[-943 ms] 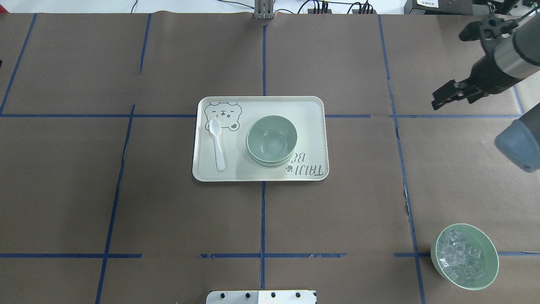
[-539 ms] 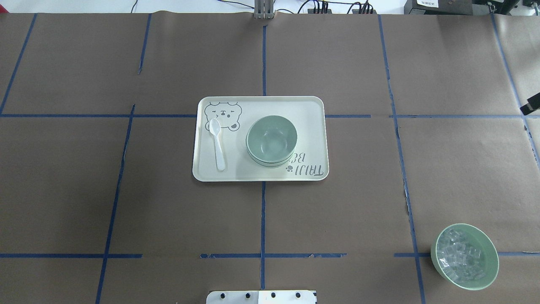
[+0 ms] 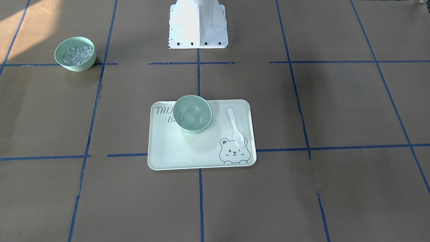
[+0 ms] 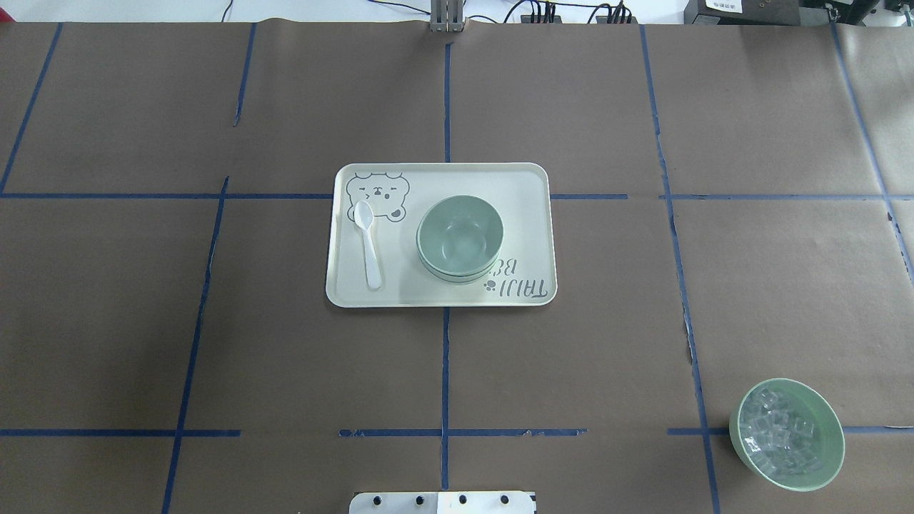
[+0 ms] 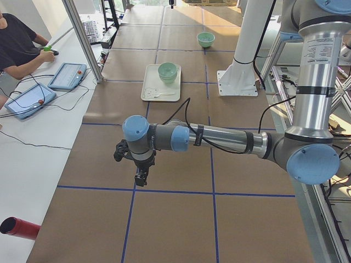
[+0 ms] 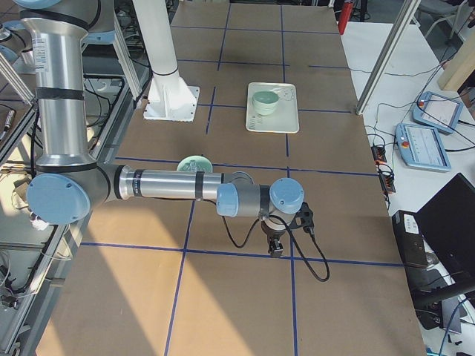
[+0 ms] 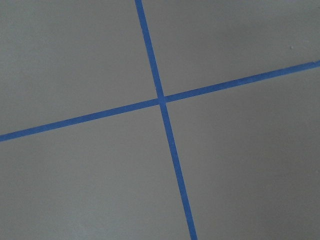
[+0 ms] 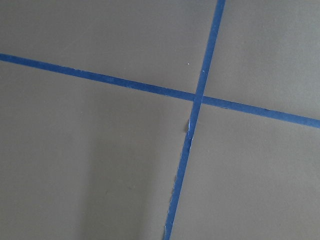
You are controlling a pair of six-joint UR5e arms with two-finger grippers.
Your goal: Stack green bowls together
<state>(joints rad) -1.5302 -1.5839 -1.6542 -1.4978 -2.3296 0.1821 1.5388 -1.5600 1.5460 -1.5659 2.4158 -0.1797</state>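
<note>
The green bowls (image 4: 460, 237) sit nested in one stack on the right half of the bear-print tray (image 4: 528, 214); layered rims show at the stack's base (image 3: 192, 113). The stack is also in both side views (image 5: 167, 71) (image 6: 265, 101). My left gripper (image 5: 141, 178) hangs over the table end far from the tray, seen only in the exterior left view. My right gripper (image 6: 275, 248) hangs over the opposite table end, seen in the exterior right view and at the top edge of the exterior left view. Both are open. Both wrist views show only brown paper and blue tape.
A white spoon (image 4: 368, 243) lies on the tray's left half. A green bowl with clear ice-like cubes (image 4: 786, 433) stands near the white post on its right side. The foot of the white post stands at the table's near edge. Operators' tablets (image 5: 30, 98) lie on a side table.
My right arm has swung out of the overhead view past its right edge. The bowls, tray, spoon and ice bowl have not moved.
</note>
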